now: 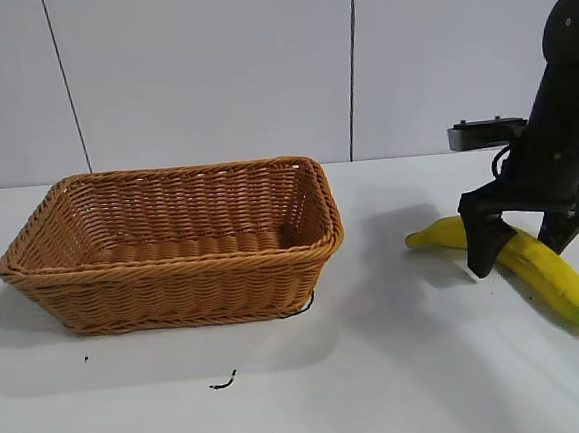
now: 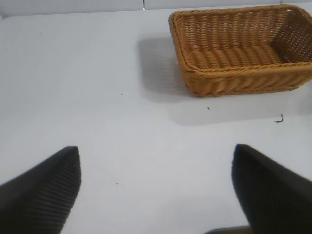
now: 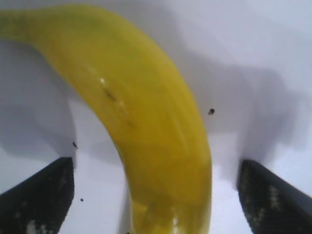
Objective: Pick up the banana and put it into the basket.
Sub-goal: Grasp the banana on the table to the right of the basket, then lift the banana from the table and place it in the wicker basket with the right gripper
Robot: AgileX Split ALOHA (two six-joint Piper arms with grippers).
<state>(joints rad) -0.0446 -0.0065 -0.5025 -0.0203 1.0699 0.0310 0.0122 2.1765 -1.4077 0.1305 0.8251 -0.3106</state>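
Wicker is filling the left of the exterior view: the basket (image 1: pixel 171 241) is standing empty on the white table (image 1: pixel 402 368), its long side facing the camera and a small dark scrap (image 1: pixel 222 383) lying just in front of it. The left gripper (image 2: pixel 156 190) is idling off to the side, fingers spread wide over bare table, with the basket well ahead of it in its own wrist view.

Moving right, the banana (image 1: pixel 550 271) is lying flat on the table, well apart from the basket, its stem end pointing toward the basket and its greenish end nearer the camera. The right gripper (image 1: pixel 532 238) is pointing straight down over it, one finger (image 1: pixel 484 246) on each side of the fruit's middle. In the right wrist view the fingers are standing clear of the peel on both sides, so the jaws are apart and nothing is clamped yet.

Doing this step well probably means closing evenly across the thickest part, near the middle, so the curved fruit does not swing when lifted. A gentle squeeze should suffice; the peel likely bruises and can slip. The fingertips should be sitting low enough to reach past the widest point before closing.
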